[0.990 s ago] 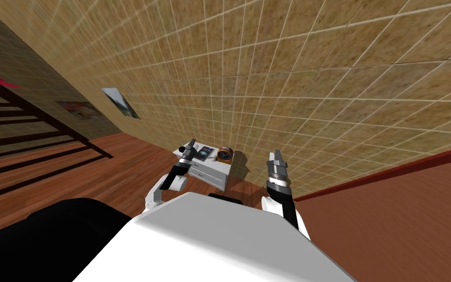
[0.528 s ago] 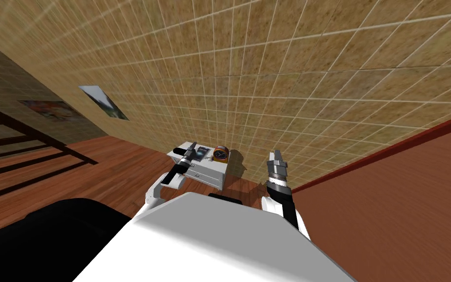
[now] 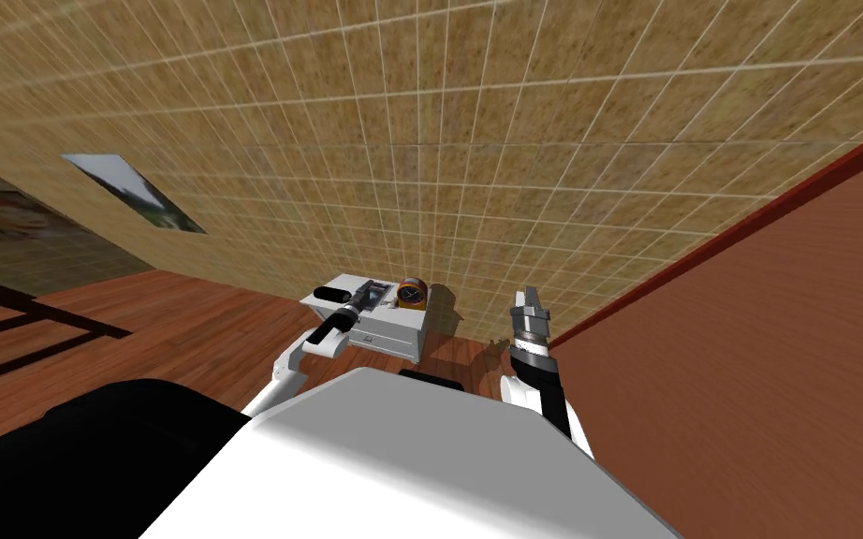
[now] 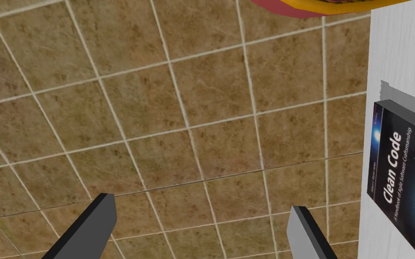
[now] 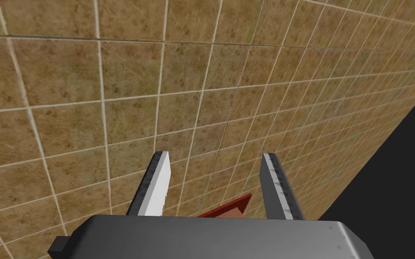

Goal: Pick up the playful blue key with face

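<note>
A small white nightstand point(image 3: 378, 335) stands against the tiled wall. On its top lie a dark cylinder point(image 3: 329, 294), a dark book point(image 3: 381, 294) and an orange round clock point(image 3: 411, 294). These things are too small here to tell apart further. My left gripper point(image 3: 364, 299) hangs over the nightstand's top. In the left wrist view the left gripper point(image 4: 202, 220) is open with only tiled wall between its fingers. Beside it is the white top point(image 4: 409, 54) with the "Clean Code" book point(image 4: 402, 175) and the clock's rim point(image 4: 328, 4). My right gripper point(image 3: 530, 301) is raised to the right of the nightstand, open and empty point(image 5: 215, 180).
A tiled tan wall point(image 3: 514, 140) runs behind the nightstand, with a framed picture point(image 3: 135, 192) at the left. A dark rail point(image 3: 27, 318) crosses the wooden floor point(image 3: 186, 318) at far left. A red-brown plane point(image 3: 776, 374) rises at the right. A black area point(image 5: 391, 180) lies beyond the wall's edge.
My whole view has swung: the pictures, the dark rails and the nightstand drifted left and the red-brown plane grew. The right arm keeps its pose, the left one has shifted a little over the nightstand.
</note>
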Robot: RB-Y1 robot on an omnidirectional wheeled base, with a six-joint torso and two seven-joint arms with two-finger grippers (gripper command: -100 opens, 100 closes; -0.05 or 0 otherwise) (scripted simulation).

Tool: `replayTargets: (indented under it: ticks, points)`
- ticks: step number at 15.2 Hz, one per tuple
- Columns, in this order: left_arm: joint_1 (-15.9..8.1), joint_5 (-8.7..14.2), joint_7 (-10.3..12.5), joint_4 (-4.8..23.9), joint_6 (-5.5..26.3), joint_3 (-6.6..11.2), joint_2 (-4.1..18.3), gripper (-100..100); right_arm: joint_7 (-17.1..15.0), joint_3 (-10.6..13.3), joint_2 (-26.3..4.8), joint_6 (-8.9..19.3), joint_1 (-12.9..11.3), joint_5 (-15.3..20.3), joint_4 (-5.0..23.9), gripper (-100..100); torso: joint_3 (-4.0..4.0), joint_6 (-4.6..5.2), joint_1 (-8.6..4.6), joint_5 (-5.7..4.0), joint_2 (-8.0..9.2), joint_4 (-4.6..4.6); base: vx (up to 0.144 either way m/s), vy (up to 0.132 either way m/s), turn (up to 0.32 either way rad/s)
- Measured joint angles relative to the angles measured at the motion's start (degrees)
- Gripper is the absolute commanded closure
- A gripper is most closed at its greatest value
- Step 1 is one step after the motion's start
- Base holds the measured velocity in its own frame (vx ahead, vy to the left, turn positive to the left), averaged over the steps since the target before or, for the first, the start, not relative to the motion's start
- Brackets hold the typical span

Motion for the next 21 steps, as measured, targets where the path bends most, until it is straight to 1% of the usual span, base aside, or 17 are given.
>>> replayTargets:
  ticks: [1,2,3,5,6,7,8,10,12,14,16,17,19,21]
  points:
    - [-0.31,0.95,-0.17,0.84,1.37,0.24,0.77,-100,0.00,0.00,0.00,0.00,0.00,0.00,0.00,0,0.00,-0.02,-0.01,-0.01,-0.01,0.00,-0.003,-0.035,-0.062]
    - [-0.49,1.40,-0.29,1.98,2.28,0.23,1.12,-100,0.00,-0.01,0.00,0.00,0.01,0.00,0.00,0,-0.01,-0.05,0.03,0.00,-0.02,-0.01,-0.005,-0.038,-0.325]
    - [-1.45,2.32,-0.49,3.88,3.13,0.16,1.88,-100,0.00,-0.01,0.00,0.00,0.01,0.00,0.00,0,-0.02,-0.05,0.05,0.01,-0.04,-0.01,-0.007,-0.045,-0.036]
    - [-1.83,3.62,-0.76,5.94,5.24,0.37,2.90,-100,0.00,-0.01,0.00,0.00,0.01,0.00,0.00,0,-0.02,-0.06,0.06,0.01,-0.03,-0.01,-0.002,-0.036,-0.093]
    - [-2.39,4.80,-0.79,7.79,5.98,0.40,4.08,-100,0.00,0.00,0.00,0.00,0.00,0.00,0.00,0,-0.02,-0.02,0.06,0.01,-0.04,-0.01,-0.002,-0.039,-0.217]
    - [-2.92,5.38,-1.05,9.04,7.13,0.48,4.22,-100,0.00,0.00,0.00,0.00,0.00,0.00,0.00,0,-0.03,-0.01,0.04,0.01,-0.05,-0.01,0.001,-0.027,-0.108]
    - [-2.97,5.70,-1.27,9.67,8.07,0.49,4.33,-100,0.00,-0.01,0.00,0.00,0.01,0.00,0.00,0,-0.03,-0.05,0.07,0.01,-0.05,-0.01,0.005,-0.039,-0.165]
    - [-2.87,7.64,-1.53,11.63,10.12,0.88,5.82,-100,0.00,0.00,0.00,0.00,0.01,0.00,0.00,0,-0.03,-0.02,0.05,0.01,-0.06,-0.01,0.003,-0.035,-0.132]
    - [-3.14,8.90,-1.77,12.78,12.44,1.27,6.60,-100,0.00,0.00,0.00,0.00,0.01,0.00,0.00,0,-0.03,-0.02,0.05,0.01,-0.05,-0.01,0.003,-0.037,-0.182]
    - [-3.69,10.23,-2.03,14.76,14.72,1.42,7.57,-100,0.00,-0.01,0.00,0.00,0.01,0.00,0.00,0,-0.03,-0.05,0.07,0.01,-0.05,-0.01,0.004,-0.035,-0.137]
    - [-4.53,12.58,-2.26,17.76,16.54,1.36,9.50,-100,0.00,0.00,0.00,0.00,0.01,0.00,0.00,0,-0.04,-0.02,0.05,0.00,-0.08,-0.01,0.008,-0.033,-0.131]
    - [-4.72,13.02,-2.34,18.64,17.34,1.42,9.76,-100,0.00,-0.01,0.00,0.00,0.01,0.00,0.00,0,-0.04,-0.06,0.08,0.01,-0.07,-0.01,0.007,-0.035,-0.187]
    - [-5.65,14.42,-2.62,20.96,19.96,1.81,10.59,-100,0.00,-0.01,0.00,0.00,0.01,0.00,0.00,0,-0.04,-0.02,0.06,0.01,-0.08,-0.02,0.012,-0.035,-0.230]
    - [-6.32,16.36,-3.02,23.50,22.55,2.06,11.91,-100,0.00,-0.01,0.00,0.00,0.01,0.00,0.00,0,-0.06,-0.02,0.07,0.00,-0.10,-0.02,0.015,-0.025,-0.122]
